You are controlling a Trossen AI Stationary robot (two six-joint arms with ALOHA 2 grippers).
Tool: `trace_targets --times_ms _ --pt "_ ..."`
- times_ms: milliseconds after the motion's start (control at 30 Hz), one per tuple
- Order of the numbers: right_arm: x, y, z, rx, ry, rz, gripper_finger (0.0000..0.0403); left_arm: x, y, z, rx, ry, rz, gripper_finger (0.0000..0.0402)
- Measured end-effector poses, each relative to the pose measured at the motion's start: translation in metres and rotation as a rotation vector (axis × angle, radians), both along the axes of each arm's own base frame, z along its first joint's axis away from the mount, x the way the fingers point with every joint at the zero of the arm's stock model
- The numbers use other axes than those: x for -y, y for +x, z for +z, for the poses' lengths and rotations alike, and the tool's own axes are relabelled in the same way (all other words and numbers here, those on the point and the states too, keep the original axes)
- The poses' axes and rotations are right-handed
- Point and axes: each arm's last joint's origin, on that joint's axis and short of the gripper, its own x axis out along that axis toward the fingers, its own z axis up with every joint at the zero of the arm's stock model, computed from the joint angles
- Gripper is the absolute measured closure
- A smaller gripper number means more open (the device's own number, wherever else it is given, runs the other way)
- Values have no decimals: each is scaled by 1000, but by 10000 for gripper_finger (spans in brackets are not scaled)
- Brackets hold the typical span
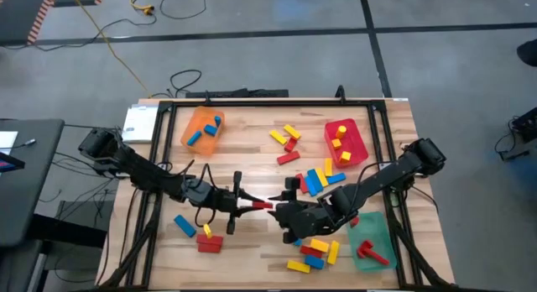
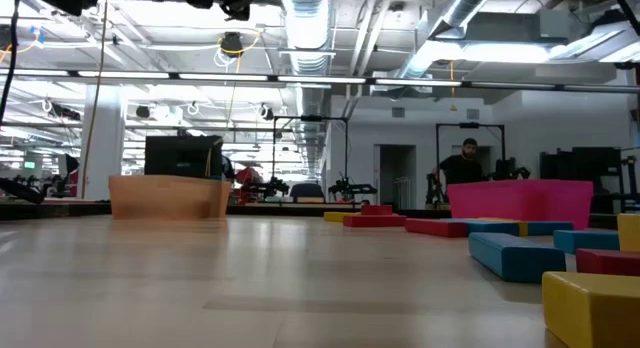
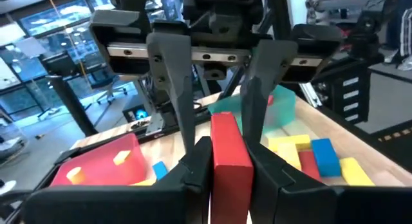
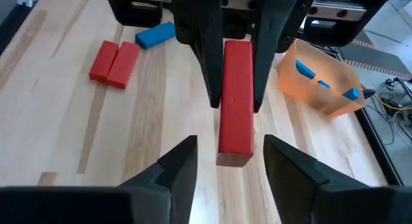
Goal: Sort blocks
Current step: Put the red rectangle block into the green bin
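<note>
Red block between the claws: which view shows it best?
Right wrist view: the red block shows full length, pinched by the left claw, the right claw open around its end. Left wrist shows it foreshortened; high view tiny; low view not at all.

Beyond my table, grey floor point(image 1: 277, 11) upper frame with a yellow cable point(image 1: 126, 57); ceiling lights point(image 2: 300, 23) above.

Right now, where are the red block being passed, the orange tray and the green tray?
red block point(image 4: 235, 95): right wrist view, middle of its top face.
orange tray point(image 1: 201, 124): high view, its floor.
green tray point(image 1: 375, 229): high view, bare floor.
</note>
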Motion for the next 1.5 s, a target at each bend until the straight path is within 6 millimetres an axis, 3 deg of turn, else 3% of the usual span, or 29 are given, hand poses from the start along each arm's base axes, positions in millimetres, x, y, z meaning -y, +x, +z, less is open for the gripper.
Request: trace_targets --times_ms 433,800,1033,1300,1500 --pt "1 3 3 38 29 -7 301 2 5 6 -28 -27 5 347" --pt "1 3 2 32 26 -7 337 1 5 5 -42 -20 22 344" --pt "-1 -1 0 1 20 -4 341 2 5 4 -47 -18 17 305" --pt "-5 -23 -5 -128 67 -65 341 4 3 3 -52 19 6 261" --pt "-10 -57 4 -237 169 -103 342 4 3 -5 -136 13 9 245"
